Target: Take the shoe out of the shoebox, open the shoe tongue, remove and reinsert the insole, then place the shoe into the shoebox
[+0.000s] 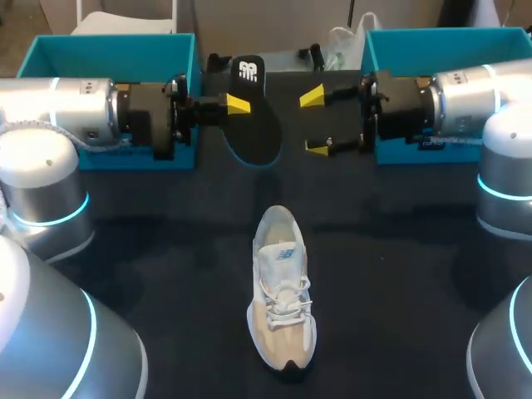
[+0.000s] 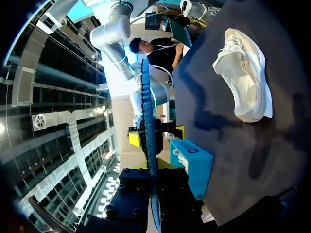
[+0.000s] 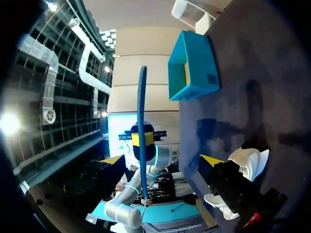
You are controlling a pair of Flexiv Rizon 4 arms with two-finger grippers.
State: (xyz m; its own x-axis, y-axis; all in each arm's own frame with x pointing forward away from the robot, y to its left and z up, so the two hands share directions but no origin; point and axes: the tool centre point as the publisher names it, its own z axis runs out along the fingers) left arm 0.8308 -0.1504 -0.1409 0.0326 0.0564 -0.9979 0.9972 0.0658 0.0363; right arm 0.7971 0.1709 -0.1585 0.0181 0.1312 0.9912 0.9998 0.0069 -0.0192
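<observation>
Surface (image 1: 399, 249): dark.
Left shoebox half (image 1: 108, 50), right shoebox half (image 1: 432, 41): teal, open, at the far corners.
Shoe (image 1: 281, 291): white and beige, small logo on the tongue, upright, mid-surface toward the near edge.
Insole (image 1: 253, 125): black with a white heel logo, raised near the far edge.
Left gripper (image 1: 235, 104): pinching the insole.
Right gripper (image 1: 314, 122): spread, beside the insole, apart.

Dark table (image 1: 166, 258) with soft shadows

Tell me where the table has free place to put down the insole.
Bare table lies left and right of the shoe, and between the shoe and the held insole. The back is crowded: left claw, right claw, left teal box and right teal box.
</observation>
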